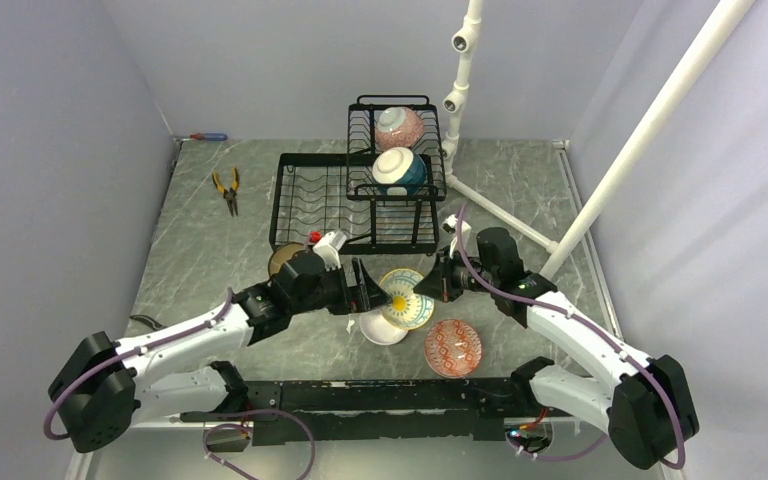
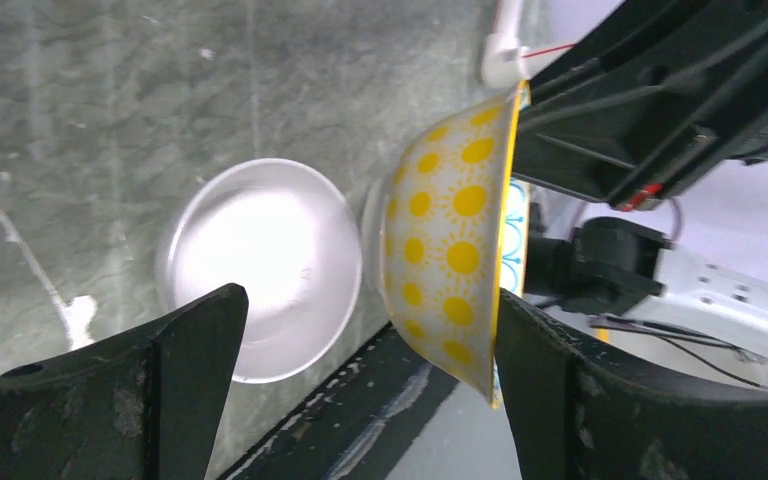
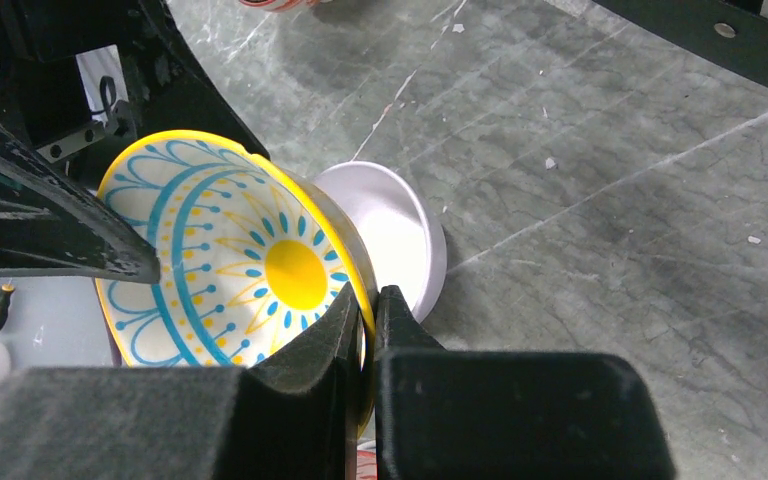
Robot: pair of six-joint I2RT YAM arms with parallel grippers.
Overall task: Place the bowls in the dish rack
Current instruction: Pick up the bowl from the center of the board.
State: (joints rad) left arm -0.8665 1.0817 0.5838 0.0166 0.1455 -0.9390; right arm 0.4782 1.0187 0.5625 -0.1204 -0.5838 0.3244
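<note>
A yellow bowl (image 1: 406, 298) with sun dots outside and blue lines inside stands on edge above the table. My right gripper (image 3: 370, 300) is shut on its rim, also seen from above (image 1: 430, 286). My left gripper (image 2: 368, 300) is open and straddles the same yellow bowl (image 2: 450, 230), whose rim is close against one finger while the other finger is well apart. A white bowl (image 2: 260, 265) lies on the table beneath. The black dish rack (image 1: 310, 200) holds a pink bowl (image 1: 398, 127) and a teal-and-white bowl (image 1: 400, 170) in its raised tier.
A red-patterned bowl (image 1: 452, 347) sits near the front edge. A brown bowl (image 1: 285, 258) lies by the rack's front left corner. Orange-handled pliers (image 1: 227, 188) lie left of the rack. A white pipe stand (image 1: 465, 75) rises behind and to the right.
</note>
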